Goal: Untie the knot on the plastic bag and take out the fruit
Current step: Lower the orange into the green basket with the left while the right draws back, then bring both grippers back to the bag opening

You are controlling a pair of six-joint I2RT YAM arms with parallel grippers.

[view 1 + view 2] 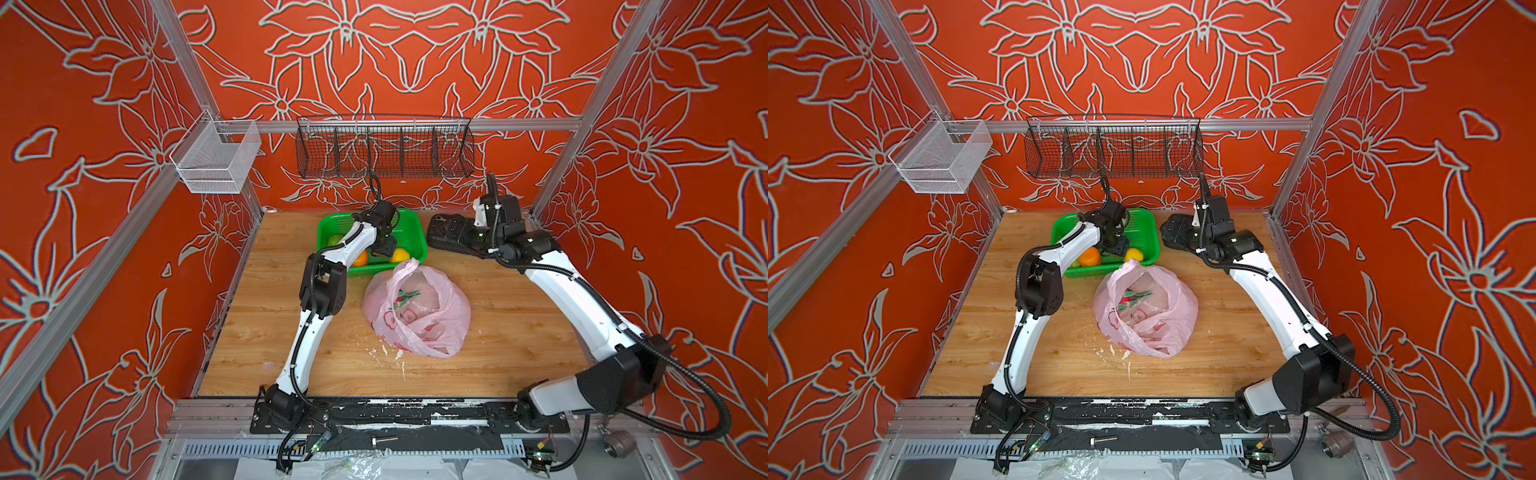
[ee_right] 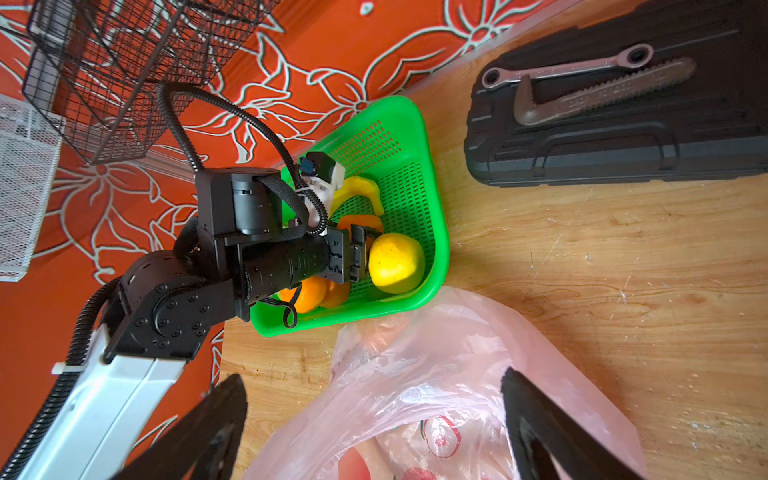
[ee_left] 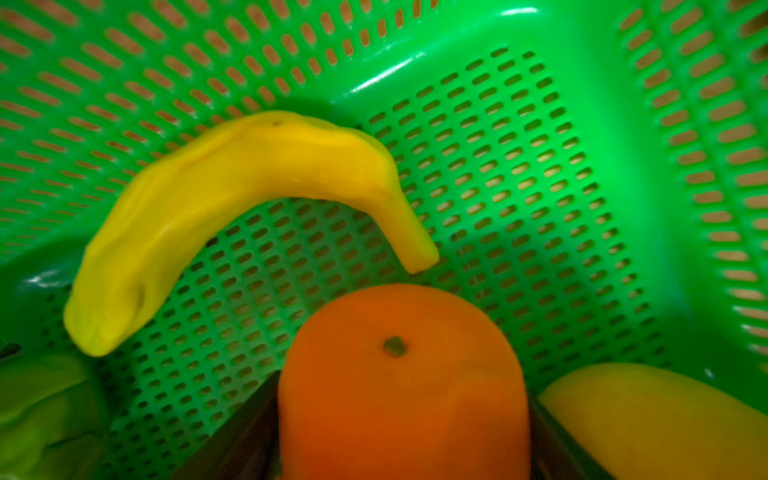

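Note:
The pink plastic bag (image 1: pixel 419 307) (image 1: pixel 1146 309) lies mid-table with its mouth gaping; no tied knot shows. Through the mouth I see a pink-red dragon fruit (image 1: pixel 405 297) inside. My left gripper (image 1: pixel 384 249) (image 3: pixel 403 415) is down in the green basket (image 1: pixel 411 220), both fingers pressed against the sides of an orange (image 3: pixel 399 324). Beside it lie a yellow round fruit (image 2: pixel 395 262), another orange (image 1: pixel 360 258), a green fruit (image 1: pixel 334 240) and a banana (image 3: pixel 232 187). My right gripper (image 2: pixel 374 415) hangs open above the bag's far edge, holding nothing.
A black tool case (image 1: pixel 453 237) with a wrench (image 2: pixel 582 83) on it lies at the back right, under my right wrist. A black wire rack (image 1: pixel 384 149) and a white mesh bin (image 1: pixel 216 158) hang on the frame. White flecks dot the wood near the bag.

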